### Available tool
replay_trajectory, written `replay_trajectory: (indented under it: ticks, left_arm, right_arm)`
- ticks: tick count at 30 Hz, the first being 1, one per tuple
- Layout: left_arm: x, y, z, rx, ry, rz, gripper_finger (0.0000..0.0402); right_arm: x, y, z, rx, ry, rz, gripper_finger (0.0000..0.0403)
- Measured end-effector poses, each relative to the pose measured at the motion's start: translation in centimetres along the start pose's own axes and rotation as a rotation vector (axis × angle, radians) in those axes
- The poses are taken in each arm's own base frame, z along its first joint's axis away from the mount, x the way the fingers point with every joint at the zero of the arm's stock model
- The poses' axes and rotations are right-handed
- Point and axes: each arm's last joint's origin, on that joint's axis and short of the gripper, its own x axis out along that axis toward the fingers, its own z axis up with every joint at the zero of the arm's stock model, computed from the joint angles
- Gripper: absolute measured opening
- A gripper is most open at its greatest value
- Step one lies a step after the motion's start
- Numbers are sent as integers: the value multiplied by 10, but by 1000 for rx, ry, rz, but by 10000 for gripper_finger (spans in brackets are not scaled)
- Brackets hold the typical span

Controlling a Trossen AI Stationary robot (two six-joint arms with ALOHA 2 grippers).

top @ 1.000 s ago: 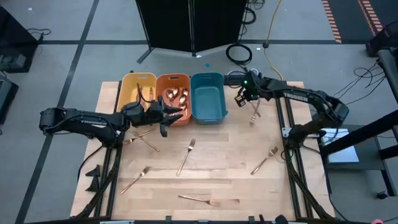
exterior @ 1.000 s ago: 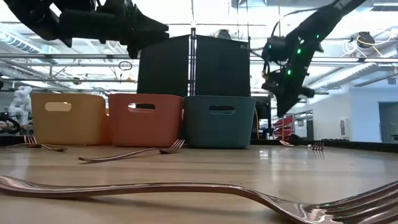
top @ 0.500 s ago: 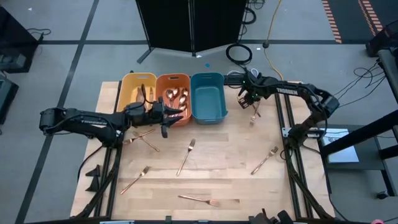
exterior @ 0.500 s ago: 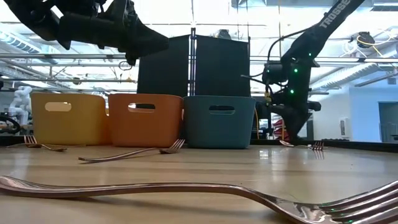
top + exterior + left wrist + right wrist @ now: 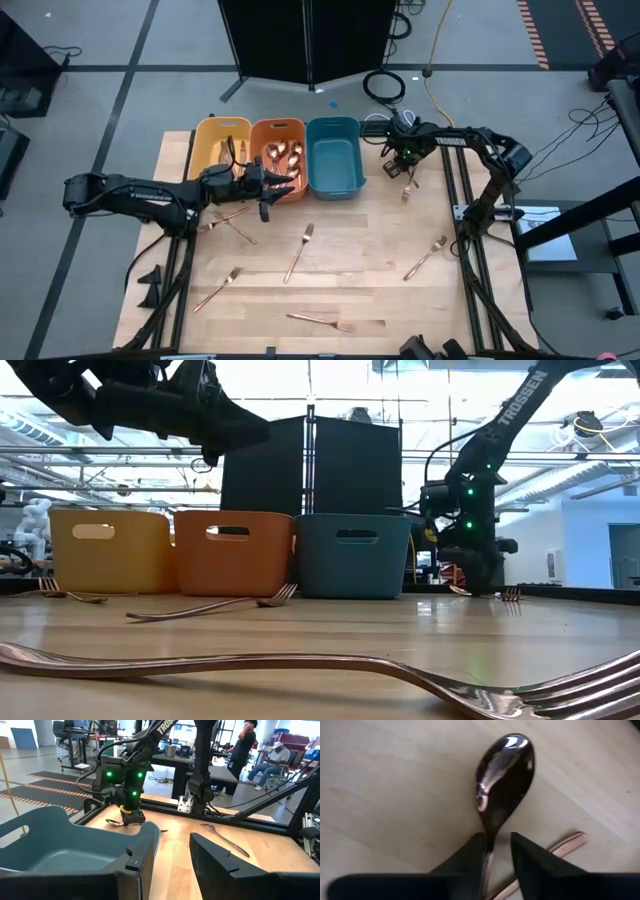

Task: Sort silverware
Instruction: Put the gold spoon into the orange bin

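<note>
Copper silverware lies scattered on the wooden table. My right gripper (image 5: 402, 168) points down at the far right, to the right of the teal bin (image 5: 334, 165), low over a spoon (image 5: 504, 765). Its fingers are open, one on each side of the spoon's neck (image 5: 489, 845). A second handle (image 5: 566, 844) lies beside it. My left gripper (image 5: 284, 180) hangs level over the orange bin (image 5: 278, 124), open with nothing between its fingers (image 5: 172, 836). The orange bin holds spoons (image 5: 284, 152); the yellow bin (image 5: 200, 140) holds dark-looking pieces. My right gripper comes at the spoon from above, its fingers across the neck (image 5: 489, 845) just behind the bowl. One finger (image 5: 470, 852) stands right against the neck; whether it touches, I cannot tell. The spoon lies flat on the table.
Forks lie loose on the table in the middle (image 5: 300, 250), near left (image 5: 218, 288), near edge (image 5: 320, 321) and right (image 5: 425, 258). Two crossed pieces (image 5: 232, 222) lie under the left arm. The table frame's rails run along both sides.
My right gripper has come down from above the table's far right part to just over the spoon, tipping more steeply downward as it sank. The spoon has stayed where it lay.
</note>
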Motion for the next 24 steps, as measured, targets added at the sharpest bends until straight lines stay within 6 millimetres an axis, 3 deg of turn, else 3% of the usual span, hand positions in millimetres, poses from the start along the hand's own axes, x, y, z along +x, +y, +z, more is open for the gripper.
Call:
replay_trajectory:
  ticks: [4,11,14,18,24]
  left_arm:
    - [0,0,0,0,2,0,121]
    - [0,0,0,1,3,0,121]
    - [0,0,0,1,3,0,121]
    - [0,0,-1,1,4,0,121]
    - [0,0,-1,-7,8,-2,121]
  right_arm:
    - [0,1,0,21,-3,21,13]
    - [-18,-1,5,76,-150,120,3]
    - [-39,0,18,117,-342,189,2]
    - [-53,-1,18,146,-454,298,1]
    - [-87,-2,15,169,-608,314,1]
